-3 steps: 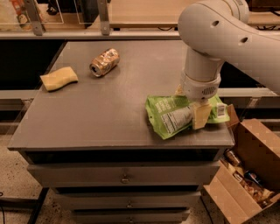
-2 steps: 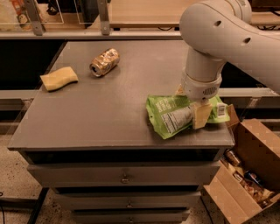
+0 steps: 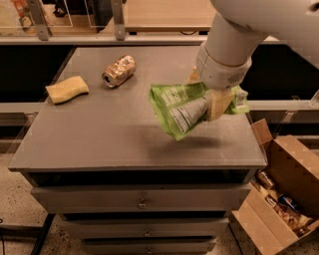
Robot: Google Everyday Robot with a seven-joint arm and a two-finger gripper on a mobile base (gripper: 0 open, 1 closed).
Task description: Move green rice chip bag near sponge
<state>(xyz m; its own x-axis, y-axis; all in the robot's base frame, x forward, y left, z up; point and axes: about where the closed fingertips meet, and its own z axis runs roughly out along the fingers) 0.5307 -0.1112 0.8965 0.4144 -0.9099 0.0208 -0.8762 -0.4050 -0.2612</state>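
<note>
Where a dim room opened behind it, a broad grey surface (image 3: 99, 134) filled most of the view, forming the top of a low cabinet with stacked drawers (image 3: 142, 196) below its front edge. Beyond the far edge ran a rail and a pale wooden shelf (image 3: 164, 12) with metal uprights. A speckled floor (image 3: 15, 199) showed at lower left. A thick white robot arm (image 3: 234, 45) reached down from the upper right corner. On the floor to the right of the cabinet stood an open cardboard box (image 3: 284, 199), flaps spread, with small items inside that were too dark to name.

The green rice chip bag (image 3: 182, 107) hung tilted over the right half of the surface, clear of it, its white label facing the camera and a soft shadow lying on the grey top beneath its lower corner. The gripper (image 3: 207, 89) sat at the end of the arm directly over the bag, its tan fingers (image 3: 219, 103) closed on the pouch, one in front of it and one behind its upper edge.

A crushed gold-silver can (image 3: 119, 70) lay on its side toward the far left of the surface. The sponge (image 3: 67, 89), pale yellow, rested flat near the left edge, just beside the can and well apart from the bag.
</note>
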